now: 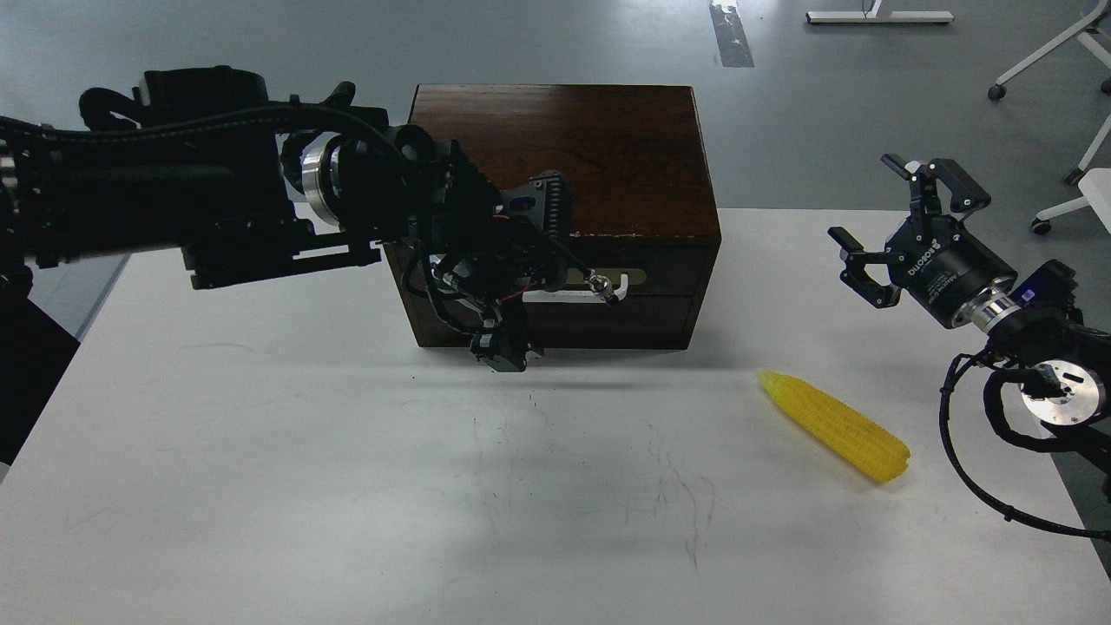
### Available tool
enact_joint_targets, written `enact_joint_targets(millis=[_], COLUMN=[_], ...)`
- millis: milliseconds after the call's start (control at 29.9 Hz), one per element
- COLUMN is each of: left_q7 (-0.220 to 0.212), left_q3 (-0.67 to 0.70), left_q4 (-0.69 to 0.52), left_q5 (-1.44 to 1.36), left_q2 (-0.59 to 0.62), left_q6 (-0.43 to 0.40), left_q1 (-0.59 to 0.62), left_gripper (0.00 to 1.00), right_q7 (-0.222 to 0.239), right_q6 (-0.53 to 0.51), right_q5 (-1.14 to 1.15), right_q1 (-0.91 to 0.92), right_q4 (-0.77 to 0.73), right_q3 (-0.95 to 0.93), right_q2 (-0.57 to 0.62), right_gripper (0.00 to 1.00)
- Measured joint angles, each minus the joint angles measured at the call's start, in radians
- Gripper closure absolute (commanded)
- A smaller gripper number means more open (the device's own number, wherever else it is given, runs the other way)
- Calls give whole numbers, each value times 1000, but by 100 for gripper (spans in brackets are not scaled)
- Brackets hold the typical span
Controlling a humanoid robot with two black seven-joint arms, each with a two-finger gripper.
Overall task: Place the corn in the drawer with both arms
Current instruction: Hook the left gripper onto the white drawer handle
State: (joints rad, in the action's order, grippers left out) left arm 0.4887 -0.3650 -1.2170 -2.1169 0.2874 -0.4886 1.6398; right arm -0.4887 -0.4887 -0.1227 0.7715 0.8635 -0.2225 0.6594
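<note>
The yellow corn (833, 425) lies on the white table at the right, pointed end toward the box. The dark brown wooden box (599, 148) stands at the table's back centre, and its drawer (668, 260) is closed. The drawer's white handle (612, 297) on a beige plate shows only at its right end. My left gripper (525, 278) hangs in front of the drawer face, covering the left part of the handle, with its fingers spread apart. My right gripper (890, 221) is open and empty, in the air above and to the right of the corn.
The white table (347, 486) has faint scuff marks in front of the box. Its right edge runs close under my right arm. Grey floor and chair legs (1041, 61) lie beyond the table.
</note>
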Motion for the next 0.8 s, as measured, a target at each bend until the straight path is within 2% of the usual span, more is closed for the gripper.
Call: enact_joint_targets(millis=[803], left_q7=[0], left_q3=[-3], left_q4=[53], left_q5=[-2], left_q2=[-55], left_q6=[0], left_q1=[-33], left_gripper=[2], right_q7=[0], right_q6=[0], right_q5=[0], right_q1=[-1], right_q4=[-5], right_q3=[0], right_q2=[-1], right_gripper=[0])
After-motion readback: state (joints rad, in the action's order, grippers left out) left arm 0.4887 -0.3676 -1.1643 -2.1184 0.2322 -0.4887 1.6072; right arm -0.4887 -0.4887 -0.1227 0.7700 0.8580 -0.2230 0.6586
